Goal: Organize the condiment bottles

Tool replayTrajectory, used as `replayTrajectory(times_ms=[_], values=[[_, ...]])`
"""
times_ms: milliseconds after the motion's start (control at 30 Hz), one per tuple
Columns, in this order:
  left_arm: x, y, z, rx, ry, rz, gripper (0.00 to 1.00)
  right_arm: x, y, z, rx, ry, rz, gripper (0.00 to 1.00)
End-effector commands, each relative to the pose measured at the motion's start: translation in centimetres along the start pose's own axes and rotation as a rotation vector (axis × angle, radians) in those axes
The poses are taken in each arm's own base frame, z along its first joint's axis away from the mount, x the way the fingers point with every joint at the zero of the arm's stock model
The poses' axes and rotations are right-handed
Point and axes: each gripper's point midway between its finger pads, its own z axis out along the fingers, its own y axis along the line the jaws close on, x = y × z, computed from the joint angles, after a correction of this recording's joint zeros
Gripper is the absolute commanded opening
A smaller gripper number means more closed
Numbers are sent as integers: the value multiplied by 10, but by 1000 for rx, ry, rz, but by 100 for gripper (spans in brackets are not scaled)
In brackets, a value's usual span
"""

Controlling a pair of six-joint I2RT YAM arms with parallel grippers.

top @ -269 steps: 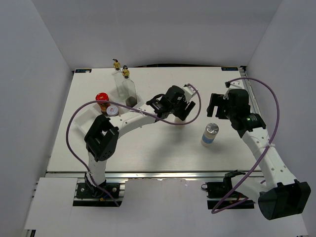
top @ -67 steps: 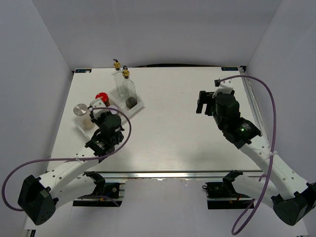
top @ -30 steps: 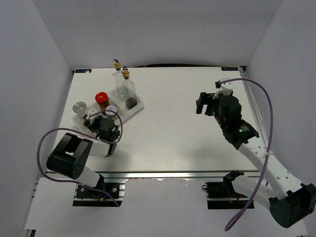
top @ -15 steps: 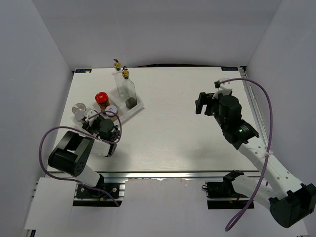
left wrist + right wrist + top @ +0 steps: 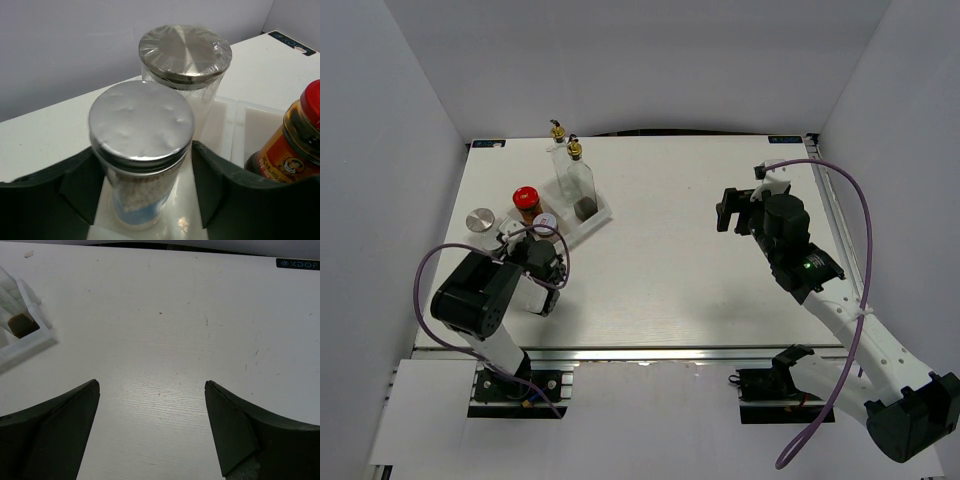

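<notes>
My left hand [image 5: 142, 187] stands released around a silver-lidded shaker [image 5: 141, 131] in the rack [image 5: 222, 127]. My right hand [image 5: 152, 427] hangs open over the counter [image 5: 165, 330].

We see two silver shaker lids [image 5: 141, 125], a red-capped jar [image 5: 525, 198] with orange label, gold pourer tops [image 5: 574, 148], a white rack [image 5: 600, 213].

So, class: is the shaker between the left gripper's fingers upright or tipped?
Upright: the shaker stands in the rack, its silver lid facing up.

Readable text: one mark only.
"XDOF" in white on a dark sticker [image 5: 298, 264] stuck to the worktop [image 5: 165, 340], at two o'clock of the right wrist view.
</notes>
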Motion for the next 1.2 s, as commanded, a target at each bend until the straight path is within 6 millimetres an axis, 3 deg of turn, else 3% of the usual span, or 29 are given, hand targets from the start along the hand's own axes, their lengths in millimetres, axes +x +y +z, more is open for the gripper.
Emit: replayTrajectory(times_ms=[0, 100, 167, 400, 500, 867, 900, 967, 1067, 1167], values=[[-31, -6, 2, -3, -37, -225, 79, -18, -3, -3, 6, -69, 7, 89], [-34, -3, 1, 10, -31, -251, 94, -17, -2, -2, 4, -63, 5, 90], [-33, -3, 0, 20, -21, -244, 98, -17, -1, -2, 0, -60, 9, 89], [-38, -19, -5, 99, 56, -267, 98, -14, 5, -1, -33, -47, 11, 89], [-49, -21, -7, 123, 79, -283, 98, -15, 8, -1, -48, -45, 7, 89], [-77, 10, -17, 118, 153, -268, 98, -11, 17, 0, -97, -21, -1, 89], [-87, 7, -18, 129, 154, -291, 98, -12, 17, 0, -95, -20, 0, 89], [-88, 3, -21, 160, 185, -247, 98, -10, 15, 2, -82, -6, 2, 89], [-112, -12, -26, 225, 239, -184, 98, -7, 6, 4, -25, 3, 13, 89], [-137, -39, -39, 358, 321, -181, 98, -2, 0, 6, 16, 18, 29, 90]])
